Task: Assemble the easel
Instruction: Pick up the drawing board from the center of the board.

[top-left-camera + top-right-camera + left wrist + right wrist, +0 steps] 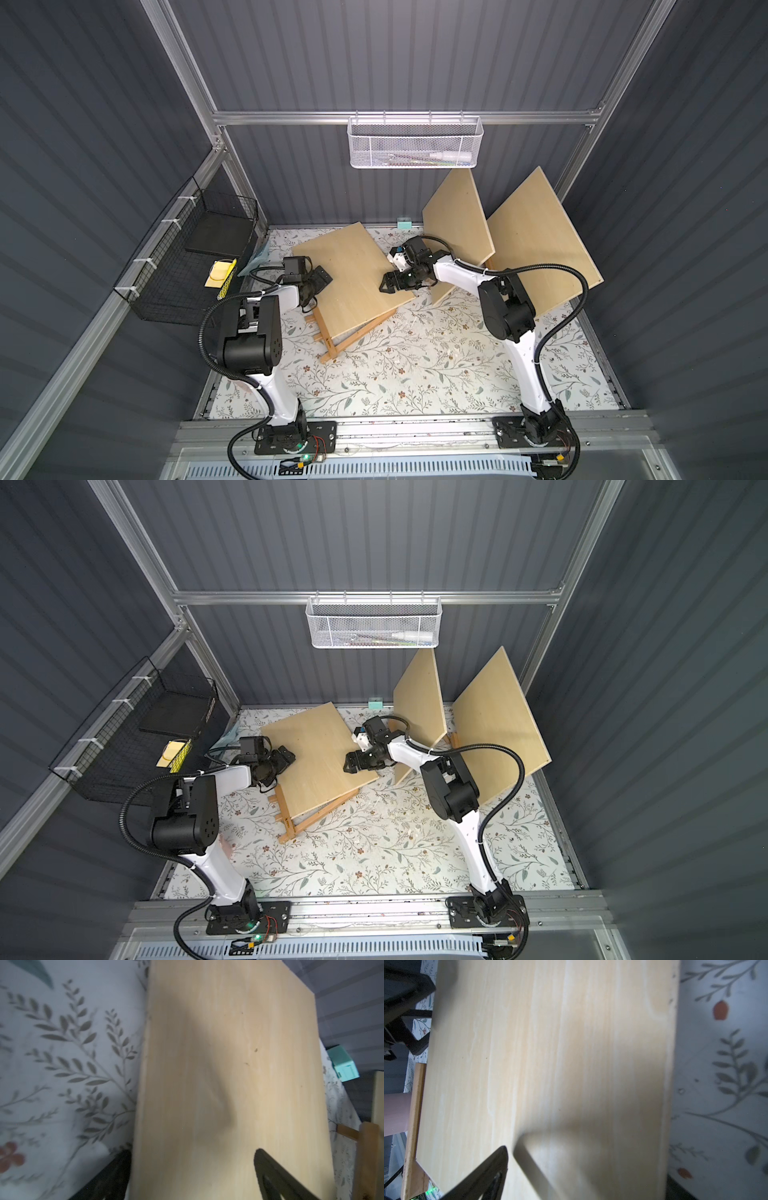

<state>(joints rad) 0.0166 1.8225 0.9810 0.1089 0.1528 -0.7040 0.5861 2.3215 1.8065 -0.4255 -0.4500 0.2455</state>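
left pincer (320, 282), right pincer (384, 285) wide astride board (353, 257)

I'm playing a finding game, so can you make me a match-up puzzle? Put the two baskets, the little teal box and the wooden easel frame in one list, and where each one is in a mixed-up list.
Things:
1. white mesh basket
2. black wire basket
3. teal box
4. wooden easel frame

Places:
A. partly under the wooden board lying in the middle
B. hanging high on the back rail
C. at the far edge of the table
D. mounted along the left side

Pairs: 1-B, 2-D, 3-C, 4-A
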